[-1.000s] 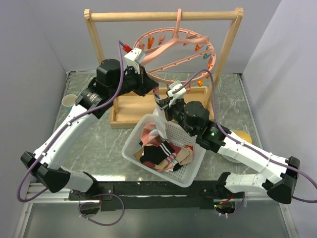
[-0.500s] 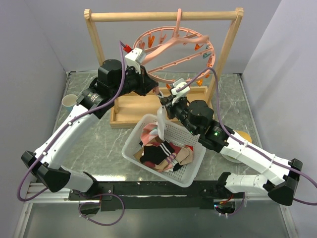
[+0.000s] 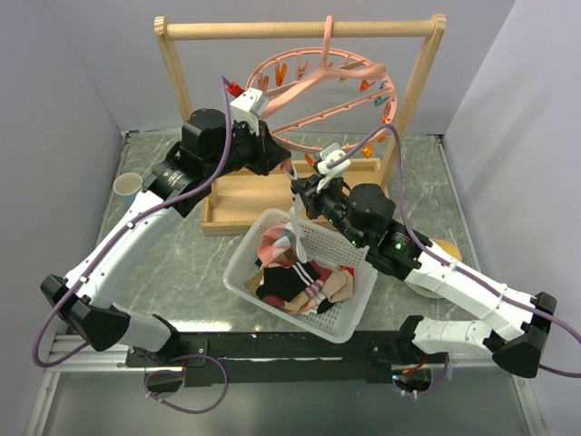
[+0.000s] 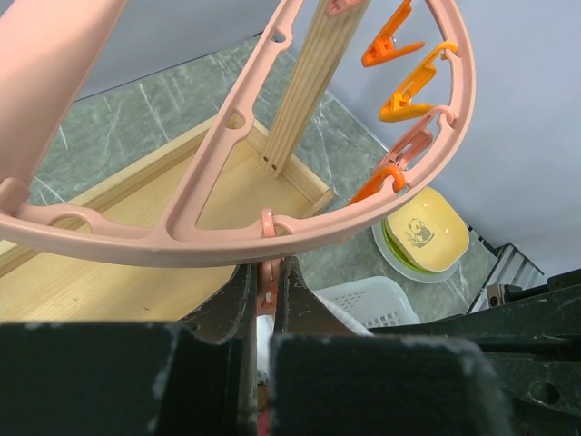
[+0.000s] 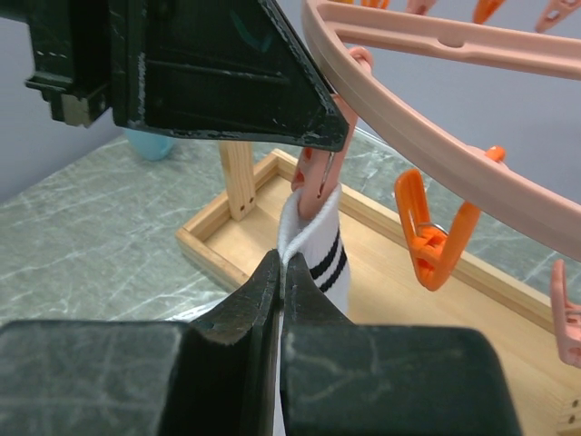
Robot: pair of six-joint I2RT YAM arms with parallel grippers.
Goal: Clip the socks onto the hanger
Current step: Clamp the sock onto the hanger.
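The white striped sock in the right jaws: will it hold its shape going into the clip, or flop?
Probably floppy: below the right jaws the white striped sock hangs limp toward the basket. Likely light, since a narrow pinch carries all of it. Only the short cuff above the jaws stands up by the clip, so it may fold if pushed.

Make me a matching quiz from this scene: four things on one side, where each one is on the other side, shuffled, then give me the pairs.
Things:
1. striped white sock
2. ring hanger
3. white basket
4. cup

Places:
A. hangs from the wooden bar
B. near the left edge of the table
C. pinched in the right tool
D. holds the loose socks

Pairs: 1-C, 2-A, 3-D, 4-B
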